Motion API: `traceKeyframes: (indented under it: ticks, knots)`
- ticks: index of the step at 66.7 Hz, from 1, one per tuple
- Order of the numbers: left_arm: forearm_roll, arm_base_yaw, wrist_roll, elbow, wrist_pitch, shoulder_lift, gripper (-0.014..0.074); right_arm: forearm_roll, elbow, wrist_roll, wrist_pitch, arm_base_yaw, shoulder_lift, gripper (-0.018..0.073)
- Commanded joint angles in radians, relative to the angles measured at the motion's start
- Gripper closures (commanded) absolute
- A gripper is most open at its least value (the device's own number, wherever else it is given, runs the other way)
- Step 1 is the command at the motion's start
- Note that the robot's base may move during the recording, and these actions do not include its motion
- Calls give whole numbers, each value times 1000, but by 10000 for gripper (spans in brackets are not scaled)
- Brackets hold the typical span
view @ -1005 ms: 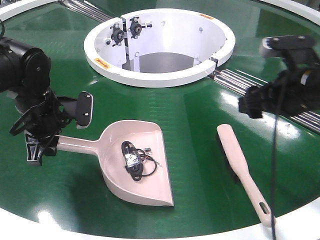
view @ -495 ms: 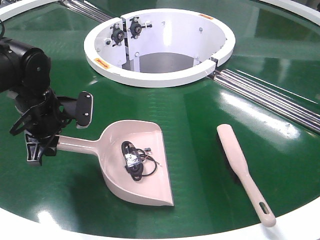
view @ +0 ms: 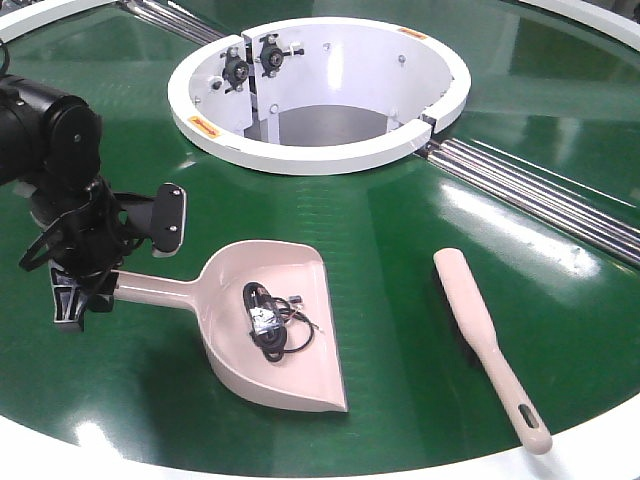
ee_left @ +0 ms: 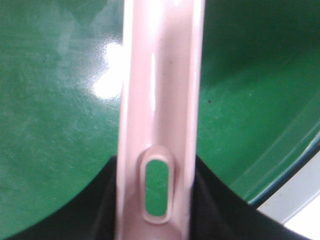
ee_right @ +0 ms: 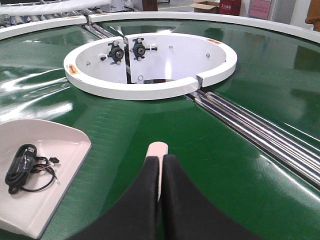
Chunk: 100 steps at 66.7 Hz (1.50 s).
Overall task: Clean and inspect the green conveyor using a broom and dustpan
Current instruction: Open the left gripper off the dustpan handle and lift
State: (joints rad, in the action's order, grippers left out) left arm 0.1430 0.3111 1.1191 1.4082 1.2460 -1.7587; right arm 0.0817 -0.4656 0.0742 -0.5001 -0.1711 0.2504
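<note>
The dustpan (view: 285, 300) is held over the green conveyor (view: 420, 230) at front centre, with a coiled black cable (view: 270, 320) in its scoop. My left gripper (view: 82, 288) is shut on the end of the dustpan's handle; in the left wrist view the handle (ee_left: 160, 100) with its hole sits between my black fingers (ee_left: 156, 166). The broom (view: 487, 340) lies free on the belt at front right. My right gripper (ee_right: 161, 157) is shut and empty, hovering back from the broom's end (ee_right: 157, 148); it is out of the front view.
The white central ring (view: 320, 150) with its open well stands behind the dustpan. Steel roller strips (view: 530, 195) run from it to the right. The white outer rim (view: 600, 440) curves along the front edge. The dustpan's scoop also shows in the right wrist view (ee_right: 55, 145).
The right arm, seen at the right two seconds ago, has pulled out of the front view. The left gripper, dustpan and broom have not moved.
</note>
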Motion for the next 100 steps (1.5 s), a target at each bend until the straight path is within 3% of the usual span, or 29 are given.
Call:
traceKeyframes:
  ticks: [1,52,64,77,91,100]
  knots:
    - [-11,7,-23,23,14,38,603,-2,-23,10,64,3,12,567]
    - [-9,7,-23,23,10,38,599,-2,-23,10,64,3,12,567]
    - [-8,7,-23,23,7,38,561,-2,-23,10,64,3,12,567]
    - [-10,7,-23,23,6,38,395,-2,-23,10,64,3,12,567]
    - [-9,7,-24,23,8,44,100,-2,-23,10,63,3,12,567]
    - [-2,7,-24,23,7,65,-1,-2,-23,10,59,3,12,567]
